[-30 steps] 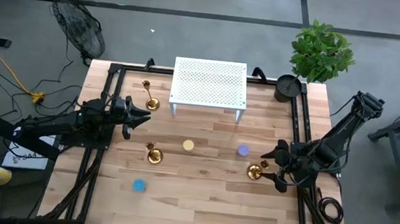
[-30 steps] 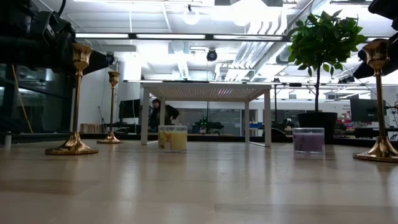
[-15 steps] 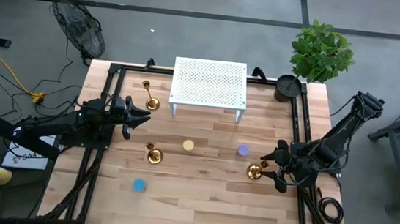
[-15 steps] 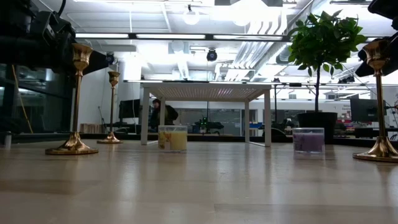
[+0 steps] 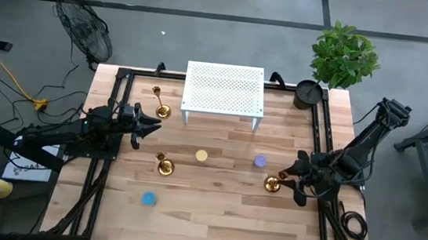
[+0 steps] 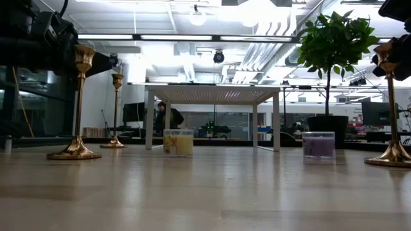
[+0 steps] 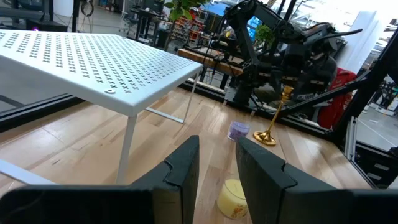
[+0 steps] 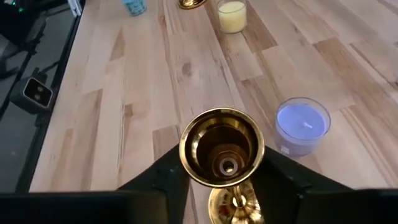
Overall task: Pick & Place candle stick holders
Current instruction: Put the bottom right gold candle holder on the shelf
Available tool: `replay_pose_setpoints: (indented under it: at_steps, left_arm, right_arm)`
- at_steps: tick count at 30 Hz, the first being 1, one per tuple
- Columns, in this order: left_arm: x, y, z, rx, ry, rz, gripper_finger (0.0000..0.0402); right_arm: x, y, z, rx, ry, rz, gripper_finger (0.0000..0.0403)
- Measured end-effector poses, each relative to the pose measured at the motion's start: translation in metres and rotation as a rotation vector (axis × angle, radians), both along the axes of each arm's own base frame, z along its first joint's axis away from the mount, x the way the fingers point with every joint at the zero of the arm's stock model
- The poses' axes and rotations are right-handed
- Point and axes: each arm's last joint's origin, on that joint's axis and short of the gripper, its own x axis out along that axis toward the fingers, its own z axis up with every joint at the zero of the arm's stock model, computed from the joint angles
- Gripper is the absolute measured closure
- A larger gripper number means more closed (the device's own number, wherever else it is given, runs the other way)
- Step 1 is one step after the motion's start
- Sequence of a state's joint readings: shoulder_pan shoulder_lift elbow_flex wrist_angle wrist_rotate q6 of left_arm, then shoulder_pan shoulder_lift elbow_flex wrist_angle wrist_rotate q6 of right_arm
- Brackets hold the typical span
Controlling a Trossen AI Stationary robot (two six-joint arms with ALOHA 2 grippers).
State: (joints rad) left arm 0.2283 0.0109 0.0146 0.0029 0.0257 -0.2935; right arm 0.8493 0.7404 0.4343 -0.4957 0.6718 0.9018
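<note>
- Reaching in low from the table's right edge, the right arm is stretching toward the centre, its right gripper (image 5: 290, 182) sitting at the cup of a brass candle stick holder (image 8: 222, 147).
- Its dark fingers (image 8: 163, 175) are pressing on either side of that cup, narrowed to its width; the holder is standing upright on the table (image 5: 213, 207), near the purple candle (image 5: 259, 161).
- The left gripper (image 5: 153, 124) is hovering over the left side, fingers slightly parted and gripping nothing.
- Two more holders are standing on the left: one (image 5: 165, 164) near the yellow candle (image 5: 201, 156), one (image 5: 160, 105) beside the white perforated stand (image 5: 225, 88).
</note>
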Motion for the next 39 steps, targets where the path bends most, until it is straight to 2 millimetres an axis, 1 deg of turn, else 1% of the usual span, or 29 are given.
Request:
replay_pose_setpoints:
  at_steps: [3, 6, 9, 13, 15, 20, 25, 29, 35, 39]
  left_arm:
    - [0.000, 0.000, 0.000, 0.000, 0.000, 0.000, 0.0298]
    - [0.000, 0.000, 0.000, 0.000, -0.001, 0.000, 0.0298]
    - [0.000, 0.000, 0.000, 0.000, 0.000, 0.000, 0.0298]
    - [0.000, 0.000, 0.000, 0.000, 0.000, 0.000, 0.0298]
    - [0.000, 0.000, 0.000, 0.000, 0.000, 0.000, 0.0298]
    - [0.000, 0.000, 0.000, 0.000, 0.000, 0.000, 0.0298]
    - [0.000, 0.000, 0.000, 0.000, -0.001, 0.000, 0.0298]
    - [0.000, 0.000, 0.000, 0.000, 0.000, 0.000, 0.0298]
    - [0.000, 0.000, 0.000, 0.000, -0.001, 0.000, 0.0298]
    - [0.000, 0.000, 0.000, 0.000, -0.001, 0.000, 0.0298]
  right_arm:
    - [0.000, 0.000, 0.000, 0.031, -0.002, -0.018, 0.0288]
    - [0.000, 0.000, 0.000, 0.060, -0.003, -0.038, 0.0306]
    - [0.000, 0.000, 0.001, 0.078, -0.006, -0.048, 0.0307]
    - [0.001, 0.002, 0.002, 0.120, -0.019, -0.060, 0.0289]
    - [0.002, 0.003, 0.004, 0.153, -0.038, -0.073, 0.0287]
    - [0.005, 0.004, 0.011, 0.225, -0.098, -0.077, 0.0307]
    - [0.010, 0.002, 0.020, 0.273, -0.155, -0.076, 0.0305]
    - [0.018, -0.002, 0.034, 0.266, -0.190, -0.075, 0.0295]
    - [0.028, -0.011, 0.067, 0.205, -0.262, -0.066, 0.0304]
    - [0.033, -0.019, 0.085, 0.157, -0.304, -0.064, 0.0299]
